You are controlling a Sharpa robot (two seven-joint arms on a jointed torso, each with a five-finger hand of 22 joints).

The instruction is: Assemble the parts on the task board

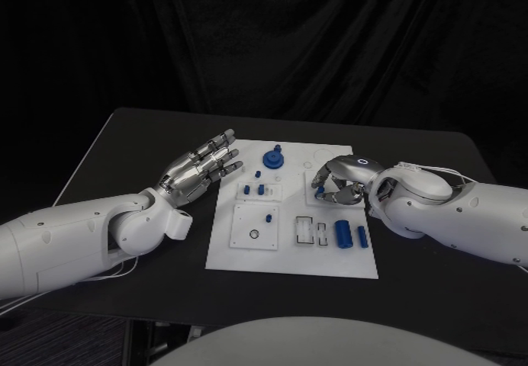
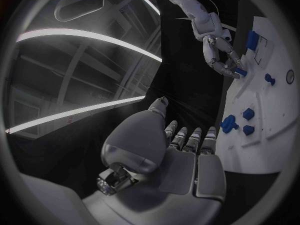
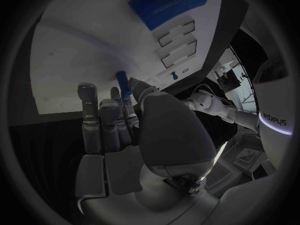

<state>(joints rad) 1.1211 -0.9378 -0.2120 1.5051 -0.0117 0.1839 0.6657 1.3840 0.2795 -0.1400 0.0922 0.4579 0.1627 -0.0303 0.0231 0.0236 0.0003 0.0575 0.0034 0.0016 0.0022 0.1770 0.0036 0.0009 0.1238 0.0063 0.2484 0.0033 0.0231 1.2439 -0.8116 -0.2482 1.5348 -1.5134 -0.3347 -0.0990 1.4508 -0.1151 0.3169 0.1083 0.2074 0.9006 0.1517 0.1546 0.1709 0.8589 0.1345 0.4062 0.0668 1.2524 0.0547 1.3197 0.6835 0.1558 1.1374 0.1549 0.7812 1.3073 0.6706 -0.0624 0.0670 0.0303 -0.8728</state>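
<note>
Right wrist view — fingers [image 3: 128, 102] pinch blue part [image 3: 122, 80]

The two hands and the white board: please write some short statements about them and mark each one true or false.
1. The right hand pinches a small blue peg. True.
2. The left hand holds a blue part. False: it holds nothing, and its fingers are spread.
3. The left hand is beside the white board, over the black table. True.
4. The blue cylinder lies off the board. False: it lies on the board.
</note>
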